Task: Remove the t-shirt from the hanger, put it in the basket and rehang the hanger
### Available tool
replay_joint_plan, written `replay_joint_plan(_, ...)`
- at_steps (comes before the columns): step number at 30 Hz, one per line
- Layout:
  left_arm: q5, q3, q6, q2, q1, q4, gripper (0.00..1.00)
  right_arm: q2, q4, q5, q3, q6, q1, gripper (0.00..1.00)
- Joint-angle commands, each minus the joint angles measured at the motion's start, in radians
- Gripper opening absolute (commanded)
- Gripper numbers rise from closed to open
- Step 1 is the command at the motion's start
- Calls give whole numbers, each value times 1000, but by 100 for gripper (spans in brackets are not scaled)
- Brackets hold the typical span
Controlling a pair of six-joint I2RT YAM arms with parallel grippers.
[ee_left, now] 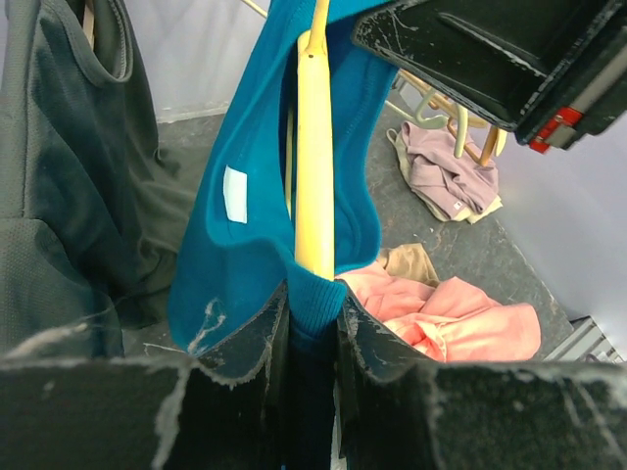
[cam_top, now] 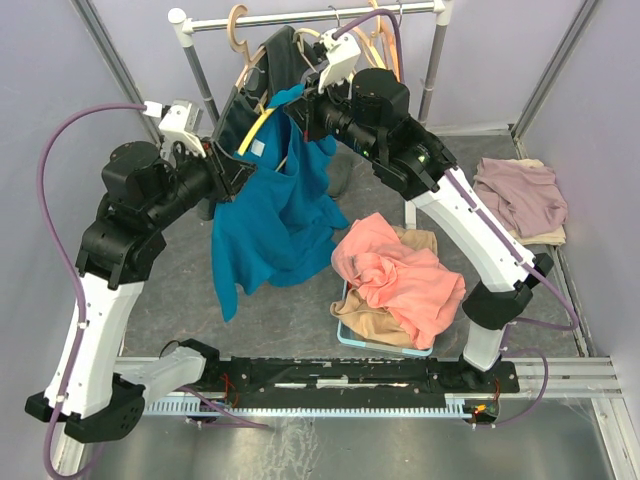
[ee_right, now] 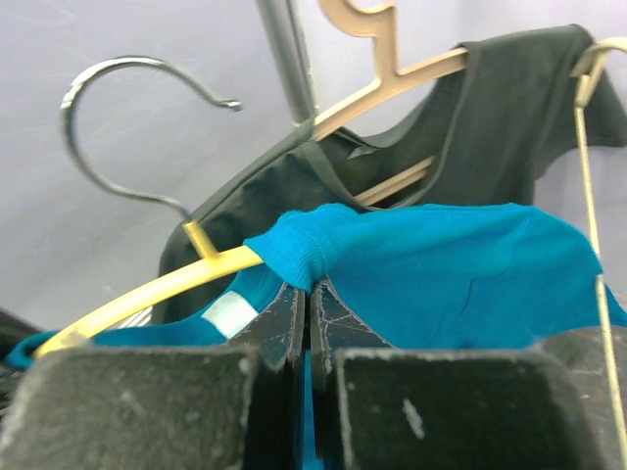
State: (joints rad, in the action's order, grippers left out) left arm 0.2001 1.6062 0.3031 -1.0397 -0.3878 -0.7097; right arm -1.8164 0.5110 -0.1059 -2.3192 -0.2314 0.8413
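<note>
Top view: teal t-shirt (cam_top: 285,215) at centre frame, on the yellow hanger (cam_top: 262,128). Its long axis drops from the rail (cam_top: 310,15) toward lower left, collar end uppermost. The hanger slants upper right to lower left.

I read the left gripper (ee_left: 312,304) as pinched tight on the ribbed teal edge beside the hanger arm. The right gripper (ee_right: 309,299) is clamped on a teal fold.

A dark shirt (cam_top: 285,55) crowds just behind. A pink garment (cam_top: 400,275) is heaped on a basket (cam_top: 345,335), right of centre.

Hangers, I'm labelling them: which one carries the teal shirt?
The yellow hanger; the teal shirt drapes over it. The tan hanger behind holds a dark shirt.
</note>
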Motion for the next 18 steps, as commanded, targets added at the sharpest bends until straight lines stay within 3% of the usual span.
replay_joint_plan(1,-33,60,48,-9,1,74,3,47,-97,156,-17,-5,2,1)
replay_joint_plan(8,-59,77,57,-31,1,103,3,25,-75,288,-49,-38,6,1)
replay_joint_plan(18,-25,82,71,-46,0,176,3,2,-12,334,-71,-48,16,5)
